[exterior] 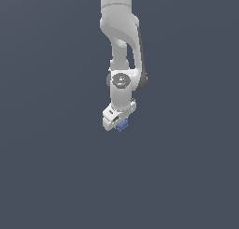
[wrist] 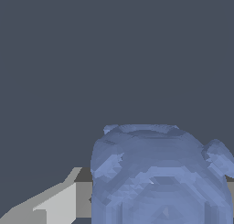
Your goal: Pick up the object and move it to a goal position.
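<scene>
The blue block (exterior: 123, 125) is a tiny bumpy cube that shows just under the white gripper (exterior: 120, 125) in the exterior view, near the middle of the picture. In the wrist view the blue block (wrist: 160, 177) fills much of the picture, very close to the camera. A grey fingertip (wrist: 59, 202) lies against its side. A sliver of the other finger shows on the block's other side. The gripper is shut on the block. Whether the block touches the grey surface or hangs above it does not show.
The white arm (exterior: 122, 41) comes down from the top of the exterior view. A plain dark grey-blue surface (exterior: 56, 167) fills the rest of both views. No goal marker shows.
</scene>
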Controlling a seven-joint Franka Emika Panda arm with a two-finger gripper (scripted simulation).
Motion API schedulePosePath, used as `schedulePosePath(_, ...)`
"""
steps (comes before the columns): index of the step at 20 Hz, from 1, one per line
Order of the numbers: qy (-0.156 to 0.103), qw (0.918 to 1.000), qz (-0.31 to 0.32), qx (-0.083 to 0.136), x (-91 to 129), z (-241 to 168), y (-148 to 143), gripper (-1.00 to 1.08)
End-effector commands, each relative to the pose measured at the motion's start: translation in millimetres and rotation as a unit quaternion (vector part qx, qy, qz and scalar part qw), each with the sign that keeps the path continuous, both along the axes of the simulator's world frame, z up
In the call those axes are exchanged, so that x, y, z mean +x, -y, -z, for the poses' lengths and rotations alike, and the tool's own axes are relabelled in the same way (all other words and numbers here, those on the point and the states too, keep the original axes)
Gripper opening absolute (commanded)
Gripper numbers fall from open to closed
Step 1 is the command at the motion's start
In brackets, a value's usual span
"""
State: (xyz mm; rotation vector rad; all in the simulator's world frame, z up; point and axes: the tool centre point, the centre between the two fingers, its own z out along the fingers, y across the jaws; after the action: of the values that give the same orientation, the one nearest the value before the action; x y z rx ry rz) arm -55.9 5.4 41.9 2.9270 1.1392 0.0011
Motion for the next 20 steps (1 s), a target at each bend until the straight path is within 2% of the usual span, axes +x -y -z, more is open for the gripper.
schedulePosePath(1,0.000,1.0000,0.000,0.000,0,-3,0,-1.00)
schedulePosePath(10,0.000,1.0000,0.000,0.000,-1,-46,3,-1.00)
schedulePosePath(20,0.000,1.0000,-0.001,0.001,-1,-142,10,-1.00)
